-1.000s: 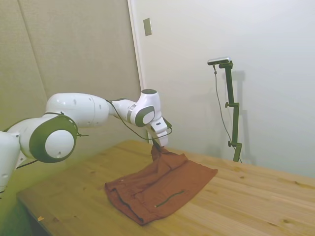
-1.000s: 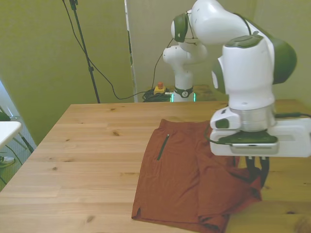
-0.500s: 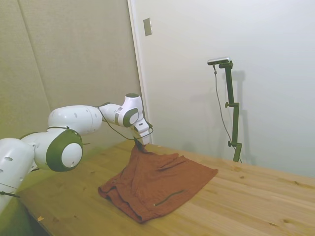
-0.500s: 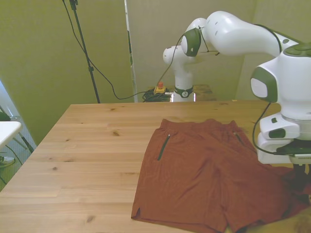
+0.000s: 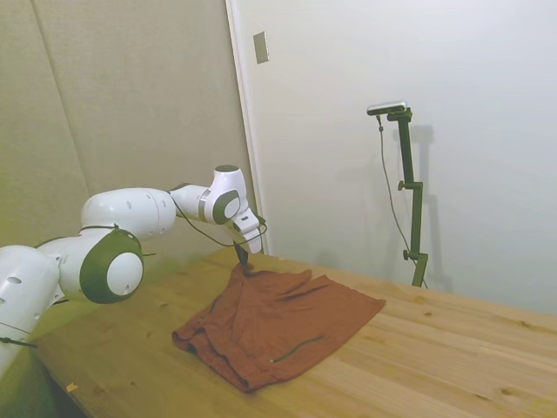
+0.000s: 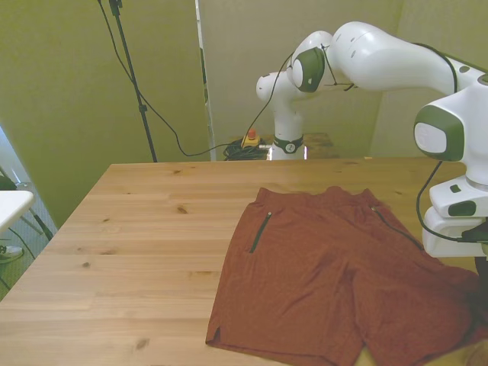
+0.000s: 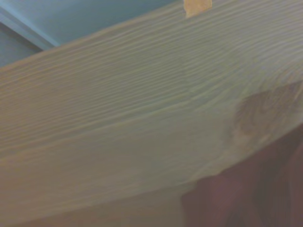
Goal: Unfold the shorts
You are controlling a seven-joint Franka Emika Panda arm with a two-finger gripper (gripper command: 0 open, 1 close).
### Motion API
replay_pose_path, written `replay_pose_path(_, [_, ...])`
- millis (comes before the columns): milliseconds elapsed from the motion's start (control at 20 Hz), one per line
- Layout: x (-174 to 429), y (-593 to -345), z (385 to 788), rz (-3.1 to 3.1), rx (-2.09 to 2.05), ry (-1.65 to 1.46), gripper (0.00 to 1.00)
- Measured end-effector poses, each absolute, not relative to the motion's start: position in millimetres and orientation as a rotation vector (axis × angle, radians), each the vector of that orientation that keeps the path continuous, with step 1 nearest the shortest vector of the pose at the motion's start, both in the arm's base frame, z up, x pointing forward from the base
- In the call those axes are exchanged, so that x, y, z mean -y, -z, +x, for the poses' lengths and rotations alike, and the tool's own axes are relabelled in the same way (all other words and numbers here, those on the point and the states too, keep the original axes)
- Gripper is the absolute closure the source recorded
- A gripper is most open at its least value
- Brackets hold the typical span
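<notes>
The rust-red shorts (image 6: 335, 282) lie spread across the wooden table (image 6: 145, 252), both legs showing and a dark pocket zipper (image 6: 258, 232) facing up. In the side view, the shorts (image 5: 278, 318) rise to a small peak at their far left corner. There my gripper (image 5: 243, 260) pinches the fabric, shut on it. In the front view the gripper (image 6: 480, 268) sits at the picture's right edge, mostly cut off, over the shorts' outer leg. The wrist view shows blurred wood grain and a patch of the shorts (image 7: 251, 198).
The gripper hangs close to the table's side edge (image 5: 130, 287). A small pale scrap (image 7: 197, 5) lies on the wood near that edge. Bare wood stretches over the front view's left half. A white object (image 6: 11, 202) stands off the table at the front view's left.
The gripper carried the folded-over leg toward the front view's right, and the shorts went from doubled over to spread out. In the last half second it moved only slightly and sank a little.
</notes>
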State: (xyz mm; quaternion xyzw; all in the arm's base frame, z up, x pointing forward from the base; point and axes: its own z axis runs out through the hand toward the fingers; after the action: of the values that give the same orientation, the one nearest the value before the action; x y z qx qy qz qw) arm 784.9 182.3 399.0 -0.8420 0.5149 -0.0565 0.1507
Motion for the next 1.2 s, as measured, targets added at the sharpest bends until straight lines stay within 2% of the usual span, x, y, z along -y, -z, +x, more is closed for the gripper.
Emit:
replay_pose_path(250, [-165.1, -424.9, 772.3, -2.456, -1.568, 0.197, 0.00])
replay_pose_path(500, [-149.9, -453.2, 718.4, -2.673, -1.640, 0.131, 0.00])
replay_pose_path(900, [-128.1, -499.2, 642.1, -2.720, -1.464, 0.060, 0.00])
replay_pose_path(1050, [-107.1, -507.5, 607.0, -2.725, -1.464, 0.021, 0.00])
replay_pose_path(1200, [-90.2, -503.6, 567.2, -2.764, -1.441, -0.025, 0.00])
